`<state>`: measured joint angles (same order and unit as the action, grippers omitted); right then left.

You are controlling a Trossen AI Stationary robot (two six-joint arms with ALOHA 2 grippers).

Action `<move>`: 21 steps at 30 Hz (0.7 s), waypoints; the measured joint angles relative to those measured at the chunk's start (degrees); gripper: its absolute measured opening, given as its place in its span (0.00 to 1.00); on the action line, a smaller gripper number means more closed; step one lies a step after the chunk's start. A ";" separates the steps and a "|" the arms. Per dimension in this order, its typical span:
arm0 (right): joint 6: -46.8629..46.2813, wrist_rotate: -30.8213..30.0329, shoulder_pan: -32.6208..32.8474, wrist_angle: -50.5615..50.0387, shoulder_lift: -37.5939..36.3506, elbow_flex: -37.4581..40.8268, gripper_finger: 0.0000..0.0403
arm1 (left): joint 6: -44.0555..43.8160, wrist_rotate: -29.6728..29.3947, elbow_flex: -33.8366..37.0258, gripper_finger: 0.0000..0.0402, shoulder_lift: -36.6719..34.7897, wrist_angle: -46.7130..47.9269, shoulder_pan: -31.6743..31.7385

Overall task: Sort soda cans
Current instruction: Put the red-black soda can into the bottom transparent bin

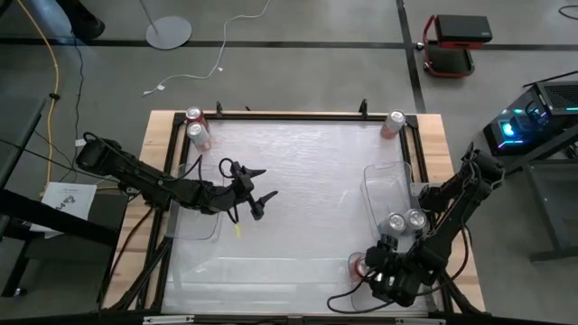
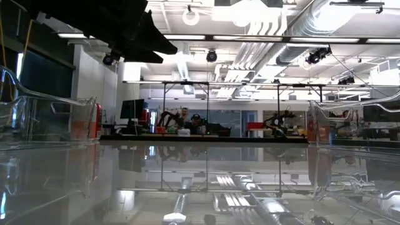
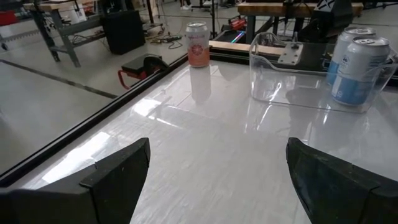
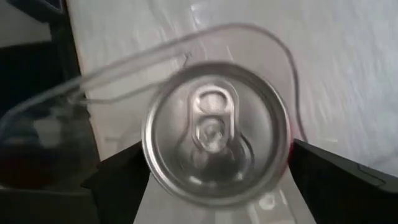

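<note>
My right gripper (image 1: pixel 368 267) hangs over the table's near right corner, open around a red soda can (image 1: pixel 357 264) beside the near end of the right clear tray (image 1: pixel 384 181). Two silver cans (image 1: pixel 405 221) stand in that tray. Two more cans (image 1: pixel 197 125) stand at the far left corner. A pale pink-white can (image 1: pixel 395 122) stands at the far right corner and shows in the left wrist view (image 3: pixel 198 43). My left gripper (image 1: pixel 257 194) is open and touches nothing, left of the table's middle, just past the left tray (image 1: pixel 191 226). My right gripper comes at the red can from above, pointing down. One finger (image 4: pixel 118 180) is on each side of the can's wall, just below the silver top (image 4: pixel 214 134). The red wall (image 4: pixel 290 146) shows beside one finger. The can is upright. Its base is hidden.
The table top is a shiny white sheet (image 1: pixel 298 181) inside a black frame on a wooden board. The rim of the right tray (image 4: pixel 124 65) runs close behind the red can. Bare sheet lies between the two trays. Cables and a red cart (image 1: pixel 450 45) are on the floor beyond.
</note>
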<state>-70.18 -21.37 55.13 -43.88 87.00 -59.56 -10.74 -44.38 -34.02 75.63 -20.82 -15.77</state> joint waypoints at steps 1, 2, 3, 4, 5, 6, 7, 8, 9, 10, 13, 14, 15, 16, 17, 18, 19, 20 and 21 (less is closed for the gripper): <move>-0.33 0.46 0.00 -1.61 -0.02 -0.85 0.89 | 0.00 0.00 0.00 0.88 -0.01 0.00 0.00; -0.32 0.35 0.00 -3.16 -0.07 -1.99 0.89 | -0.02 0.02 0.00 0.88 -0.01 0.00 0.00; -0.32 0.17 0.00 -4.83 -0.13 -3.36 0.90 | -0.05 0.02 0.00 0.88 0.01 0.00 0.00; -0.28 -0.36 0.02 -6.49 -0.17 -4.74 0.90 | -0.11 0.05 0.00 0.88 -0.01 0.00 0.00; -0.28 -0.82 0.02 -8.16 -0.19 -6.05 0.90 | -0.11 0.05 0.00 0.88 0.01 0.00 0.00; -0.26 -0.93 0.02 -9.90 -0.19 -7.48 0.90 | -0.11 0.05 0.00 0.88 0.01 0.00 0.00; -0.28 -0.91 0.02 -11.58 -0.19 -8.86 0.90 | -0.11 0.07 0.00 0.88 0.01 0.00 0.00; -0.30 -0.89 0.02 -13.19 -0.19 -10.31 0.90 | -0.29 0.07 0.00 0.88 0.01 0.03 0.00; -0.32 -0.83 0.02 -14.72 -0.22 -11.75 0.90 | -0.72 0.07 0.00 0.88 0.00 0.07 0.00; -0.28 -0.74 0.11 -16.36 -0.22 -13.33 0.90 | -1.04 0.10 0.00 0.88 -0.01 0.20 0.00; -0.04 -2.05 0.75 -21.31 -0.22 -18.32 0.90 | -1.18 0.11 -0.08 0.88 -0.02 0.29 0.00; 0.05 -3.62 1.06 -23.20 -0.22 -20.10 0.90 | -1.18 0.14 -0.30 0.88 -0.20 0.40 -0.02; 0.07 -5.70 1.45 -25.42 -0.21 -21.92 0.90 | -1.16 0.21 -0.67 0.88 -0.56 0.62 -0.02; -0.13 -8.12 1.88 -27.74 -0.22 -23.74 0.90 | -1.05 0.37 -1.29 0.88 -1.00 0.63 -0.04; -0.37 -11.00 2.30 -30.07 -0.22 -25.64 0.90 | -0.28 0.42 -2.05 0.88 -1.59 0.57 -0.07; -0.41 -14.24 2.66 -32.16 -0.22 -27.35 0.90 | 0.80 0.40 -2.77 0.88 -2.28 0.67 -0.17; -0.37 -17.70 3.02 -33.89 -0.22 -28.81 0.90 | 2.10 0.29 -3.57 0.88 -2.98 1.09 -0.20; -0.36 -21.72 3.32 -35.46 -0.24 -30.03 0.90 | 3.43 0.16 -4.46 0.88 -3.65 1.61 -0.28; -0.38 -25.51 3.58 -36.84 -0.24 -30.88 0.90 | 4.74 -0.03 -5.29 0.88 -4.33 1.97 -0.40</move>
<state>-70.56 -46.88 58.71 -80.72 86.76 -90.44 -6.01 -44.41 -39.31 71.30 -18.84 -16.17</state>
